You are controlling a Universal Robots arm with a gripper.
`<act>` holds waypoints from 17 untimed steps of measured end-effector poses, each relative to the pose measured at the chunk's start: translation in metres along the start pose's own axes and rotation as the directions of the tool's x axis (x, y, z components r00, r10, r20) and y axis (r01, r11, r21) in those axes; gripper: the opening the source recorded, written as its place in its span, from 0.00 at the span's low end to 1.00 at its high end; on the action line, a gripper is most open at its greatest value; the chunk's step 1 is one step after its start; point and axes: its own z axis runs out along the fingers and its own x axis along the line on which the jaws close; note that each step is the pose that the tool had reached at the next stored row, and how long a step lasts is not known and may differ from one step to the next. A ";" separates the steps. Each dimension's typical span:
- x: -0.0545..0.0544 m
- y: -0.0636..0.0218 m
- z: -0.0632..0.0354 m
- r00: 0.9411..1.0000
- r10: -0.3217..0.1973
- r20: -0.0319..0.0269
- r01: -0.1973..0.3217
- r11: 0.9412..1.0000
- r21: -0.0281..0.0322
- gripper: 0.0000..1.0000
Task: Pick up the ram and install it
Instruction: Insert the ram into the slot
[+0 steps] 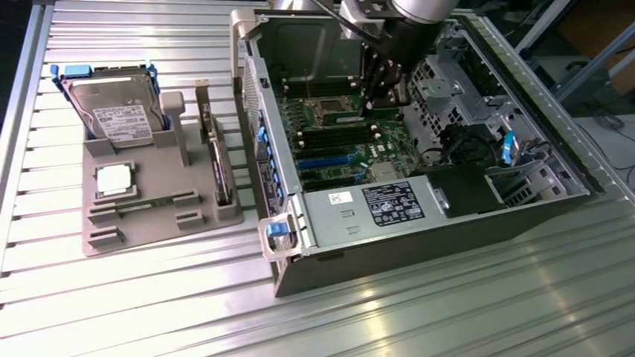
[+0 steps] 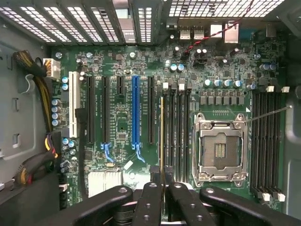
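Observation:
In the wrist view my gripper (image 2: 162,186) is shut on the ram (image 2: 162,136), a thin green stick seen edge-on. It stands upright between the two inner fingers (image 2: 149,197). The stick hangs over the row of black memory slots (image 2: 175,132) beside the open processor socket (image 2: 218,148) on the motherboard (image 2: 120,122). Whether it touches a slot I cannot tell. In the exterior view the gripper (image 1: 382,93) reaches down into the open computer case (image 1: 288,245), just beside the socket (image 1: 332,110).
A grey holder (image 1: 149,230) at the exterior view's left carries a hard drive (image 1: 119,111), a square silver processor chip (image 1: 114,181), an expansion card (image 1: 216,160) and a thin green strip (image 1: 149,203). The power supply (image 1: 382,204) and cables (image 2: 40,94) crowd the case.

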 end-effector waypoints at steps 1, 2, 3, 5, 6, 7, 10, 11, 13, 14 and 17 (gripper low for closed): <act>-0.001 0.0004 0.0018 1.000 0.000 0.000 0.000 1.000 0.000 0.12; -0.001 0.0007 0.0045 1.000 -0.001 0.000 0.001 1.000 0.000 0.12; -0.002 0.0010 0.0076 1.000 -0.003 0.000 0.003 1.000 0.000 0.12; -0.003 0.0017 0.0102 1.000 -0.004 0.000 0.004 1.000 0.000 0.12; -0.004 0.0027 0.0118 1.000 -0.004 0.000 0.004 1.000 0.000 0.12; -0.004 0.0037 0.0130 1.000 -0.005 0.000 0.005 1.000 0.000 0.12; -0.006 0.0050 0.0211 1.000 -0.006 0.000 0.006 1.000 0.000 0.12; -0.006 0.0050 0.0237 1.000 -0.006 0.000 0.006 1.000 0.000 0.12; -0.007 0.0061 0.0282 1.000 -0.006 0.000 0.006 1.000 0.000 0.12; -0.007 0.0064 0.0295 1.000 -0.006 0.000 0.006 1.000 0.000 0.12; -0.007 0.0076 0.0381 1.000 -0.006 0.000 0.006 1.000 0.000 0.12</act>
